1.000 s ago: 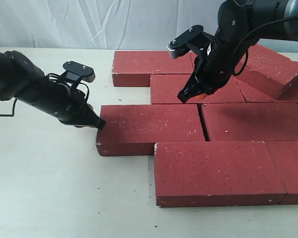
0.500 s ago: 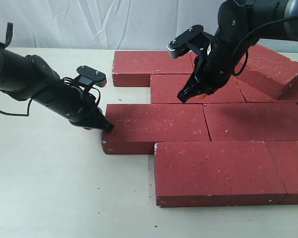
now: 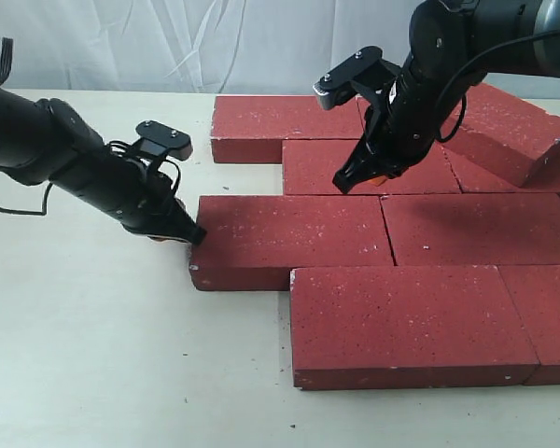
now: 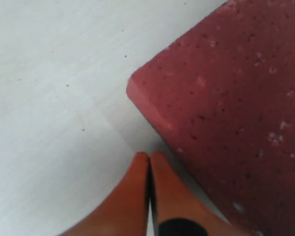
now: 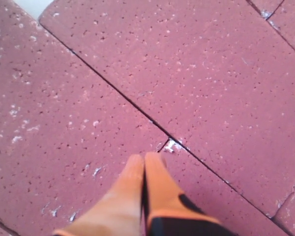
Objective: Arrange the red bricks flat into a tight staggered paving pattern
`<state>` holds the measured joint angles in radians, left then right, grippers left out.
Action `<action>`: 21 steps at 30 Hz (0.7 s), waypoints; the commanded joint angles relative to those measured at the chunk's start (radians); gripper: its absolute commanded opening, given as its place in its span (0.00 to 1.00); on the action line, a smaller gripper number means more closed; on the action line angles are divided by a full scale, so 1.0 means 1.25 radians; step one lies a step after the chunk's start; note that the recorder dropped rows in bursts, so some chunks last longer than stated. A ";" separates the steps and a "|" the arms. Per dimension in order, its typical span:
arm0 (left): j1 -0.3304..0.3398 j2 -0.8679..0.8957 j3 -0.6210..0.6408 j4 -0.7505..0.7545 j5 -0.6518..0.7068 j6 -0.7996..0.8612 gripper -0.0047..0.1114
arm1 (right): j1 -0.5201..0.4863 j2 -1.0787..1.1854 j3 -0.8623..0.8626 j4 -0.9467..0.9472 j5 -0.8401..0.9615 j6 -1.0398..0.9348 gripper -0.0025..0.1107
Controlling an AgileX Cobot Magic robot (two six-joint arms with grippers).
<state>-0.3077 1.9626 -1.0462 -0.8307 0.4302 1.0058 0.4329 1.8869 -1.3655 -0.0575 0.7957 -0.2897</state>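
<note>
Several dark-red bricks lie flat in staggered rows on the pale table. My left gripper (image 3: 191, 235) is shut and empty, its orange tips at the left end of the middle-row brick (image 3: 289, 241); in the left wrist view the fingertips (image 4: 140, 162) sit beside that brick's corner (image 4: 226, 98). Over on the other side my right gripper (image 3: 347, 182) is shut too, with nothing in it, tips a little above the second-row brick (image 3: 369, 168) near a joint. Its wrist view shows the fingertips (image 5: 152, 160) at a chipped brick corner (image 5: 172, 145).
One brick (image 3: 509, 126) at the back right lies tilted on top of others. The front row holds a large brick (image 3: 406, 322) and another to its right (image 3: 546, 317). Bare table (image 3: 93, 355) spreads left and front. A white curtain hangs behind.
The left gripper pushed the middle-row brick to the right, closing its gap to the neighbour, then drew back slightly at the brick's end. The right arm has not moved.
</note>
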 commanded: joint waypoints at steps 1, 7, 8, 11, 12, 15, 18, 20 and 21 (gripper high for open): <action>0.032 -0.034 -0.003 0.023 0.034 -0.022 0.04 | -0.005 -0.008 0.003 0.003 -0.005 0.002 0.01; 0.085 -0.039 -0.003 0.040 0.052 -0.036 0.04 | -0.005 -0.008 0.003 0.003 -0.007 0.002 0.01; 0.092 -0.039 -0.003 0.040 0.053 -0.037 0.04 | -0.005 -0.008 0.003 0.003 -0.007 0.002 0.01; 0.103 -0.045 -0.003 0.040 0.056 -0.046 0.04 | -0.005 -0.008 0.003 0.006 -0.015 0.002 0.01; 0.103 -0.049 -0.003 0.040 0.056 -0.046 0.04 | -0.005 -0.008 0.003 0.006 -0.017 0.002 0.01; 0.103 -0.065 -0.003 0.031 0.052 -0.046 0.04 | -0.002 -0.008 0.003 0.011 -0.017 0.002 0.01; 0.101 -0.065 -0.003 0.031 0.055 -0.046 0.04 | -0.002 -0.008 0.003 0.053 -0.017 0.002 0.01; 0.101 -0.065 -0.003 0.031 0.053 -0.033 0.04 | -0.002 -0.008 0.003 0.060 -0.019 0.002 0.01; 0.101 -0.065 -0.003 0.031 0.052 -0.030 0.04 | -0.002 -0.008 0.003 0.060 -0.021 0.002 0.01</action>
<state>-0.1808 1.8911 -1.0468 -0.7852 0.4927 0.9608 0.4329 1.8869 -1.3655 0.0116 0.7834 -0.2897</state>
